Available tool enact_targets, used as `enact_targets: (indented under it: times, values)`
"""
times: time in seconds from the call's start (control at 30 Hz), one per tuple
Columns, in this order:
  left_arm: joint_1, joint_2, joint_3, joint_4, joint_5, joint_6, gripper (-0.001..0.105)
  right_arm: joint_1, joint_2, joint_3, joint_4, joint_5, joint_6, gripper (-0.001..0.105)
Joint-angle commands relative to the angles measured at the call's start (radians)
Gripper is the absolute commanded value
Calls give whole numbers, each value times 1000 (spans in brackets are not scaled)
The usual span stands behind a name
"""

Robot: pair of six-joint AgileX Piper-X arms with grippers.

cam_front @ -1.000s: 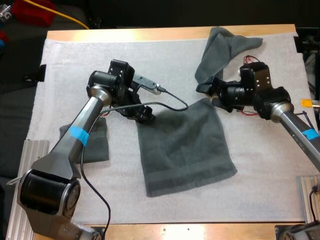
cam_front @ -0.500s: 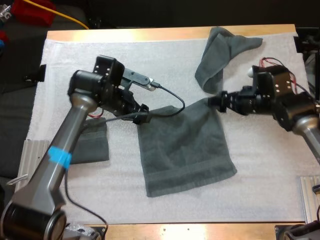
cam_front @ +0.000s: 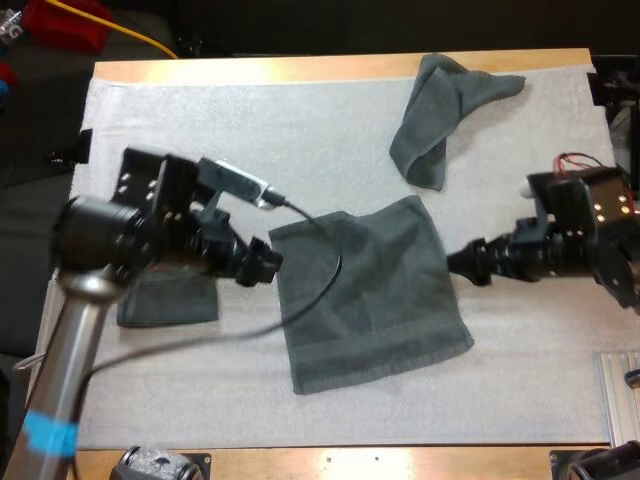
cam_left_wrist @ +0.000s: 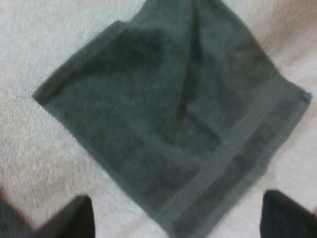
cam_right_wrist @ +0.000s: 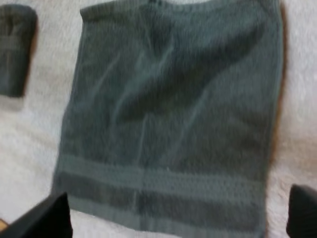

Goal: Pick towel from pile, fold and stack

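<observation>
Robotics lab test bench
Wooden table [cam_front: 300, 68] topped w/ a white mat [cam_front: 300, 130]; left arm [cam_front: 85, 330] & right arm [cam_front: 600, 235], both robot arms, reach over the table from its near side & right side; metal plate [cam_front: 618, 390] at the table's near right corner; yellow cable [cam_front: 140, 35] beyond the table's far left corner; on the table, props: a spread towel [cam_front: 370, 300], a crumpled towel [cam_front: 440, 110], a folded towel [cam_front: 170, 305]

the left arm [cam_front: 75, 335] hides part of the folded towel [cam_front: 175, 305].
</observation>
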Motion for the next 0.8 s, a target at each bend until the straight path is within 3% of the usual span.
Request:
enact_targets:
  times: [0.0, 0.17, 0.4, 0.63, 0.77]
  values:
    - [-4, -30, 2, 10, 7, -17, 66, -4, -21, -8, 31, 20, -18, 83]
    - [-4, -150, 52, 29, 7, -58, 66, -4, -82, -8, 111, 95, -31, 83]
    - [-4, -318, 175, 54, 32, -111, 66, -4, -150, 4, 191, 103, -51, 83]
    - [-4, -444, 326, 57, 119, -148, 66, -4, -165, 138, 131, 169, -48, 83]
    - [-4, -471, 369, 57, 149, -154, 66, -30, -163, 207, 60, 178, 1, 83]
